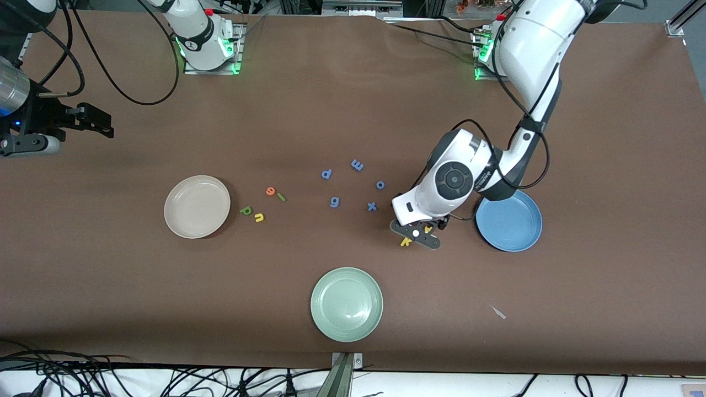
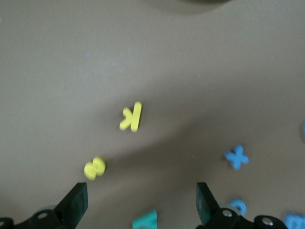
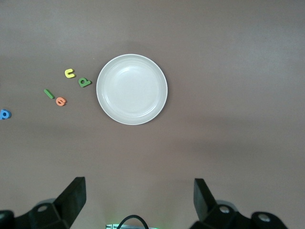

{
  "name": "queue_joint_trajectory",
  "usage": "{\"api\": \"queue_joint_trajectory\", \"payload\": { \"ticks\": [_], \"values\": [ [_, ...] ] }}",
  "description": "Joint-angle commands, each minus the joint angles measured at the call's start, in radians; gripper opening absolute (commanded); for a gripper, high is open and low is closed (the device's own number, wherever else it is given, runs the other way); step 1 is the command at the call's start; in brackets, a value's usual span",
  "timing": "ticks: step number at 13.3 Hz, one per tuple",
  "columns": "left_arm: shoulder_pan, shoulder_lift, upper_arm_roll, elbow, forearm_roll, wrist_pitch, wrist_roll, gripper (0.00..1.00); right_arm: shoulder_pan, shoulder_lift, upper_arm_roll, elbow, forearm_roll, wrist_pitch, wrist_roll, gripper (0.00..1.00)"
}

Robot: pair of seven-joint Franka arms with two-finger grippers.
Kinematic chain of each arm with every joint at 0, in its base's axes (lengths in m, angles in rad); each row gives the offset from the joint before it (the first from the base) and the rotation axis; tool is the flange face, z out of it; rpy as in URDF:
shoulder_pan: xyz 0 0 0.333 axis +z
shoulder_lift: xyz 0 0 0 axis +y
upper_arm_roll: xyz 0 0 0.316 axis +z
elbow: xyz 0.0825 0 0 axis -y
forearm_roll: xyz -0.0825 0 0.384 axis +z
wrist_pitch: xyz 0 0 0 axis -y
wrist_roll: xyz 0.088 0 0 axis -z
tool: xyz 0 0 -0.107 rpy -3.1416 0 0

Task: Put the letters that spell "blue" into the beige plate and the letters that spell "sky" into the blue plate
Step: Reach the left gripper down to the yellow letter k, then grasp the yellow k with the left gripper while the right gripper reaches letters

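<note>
I had the left gripper (image 1: 417, 234) low over the k (image 2: 131, 116), s (image 2: 94, 168) and y (image 2: 145, 220), fingers apart, beside the blue plate (image 1: 510, 229). The right gripper (image 3: 138, 202) waited, fingers apart, high up and off to the side of the beige plate (image 3: 132, 89).

Readable characters: foam letters only

A yellow k (image 2: 131, 117) is seen mid-frame and a blue x (image 2: 237, 157) at right; no labels can be read.

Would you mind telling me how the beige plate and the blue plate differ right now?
The beige plate lies toward the right arm's end with nothing above it; the blue plate lies toward the left arm's end, its rim partly covered by the left arm. Four small letters lie beside the beige plate; the open left tool hovers beside the blue one. Both are round, shallow and empty.
</note>
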Motion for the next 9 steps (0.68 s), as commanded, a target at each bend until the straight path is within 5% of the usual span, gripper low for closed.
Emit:
{"api": "queue_joint_trajectory", "payload": {
  "ticks": [1, 7, 9],
  "values": [
    [-0.007, 0.076, 0.011, 0.041, 0.029, 0.113, 0.008, 1.0, 0.005, 0.007, 0.001, 0.022, -0.006, -0.008, 0.01, 1.0],
    [-0.008, 0.146, 0.011, 0.041, 0.081, 0.278, 0.008, 1.0, 0.008, 0.015, 0.006, 0.022, 0.004, 0.007, 0.011, 1.0],
    [-0.008, 0.149, 0.011, 0.041, 0.087, 0.286, 0.008, 0.92, 0.013, 0.046, 0.011, 0.022, -0.006, 0.009, 0.011, 1.0]
  ]
}}
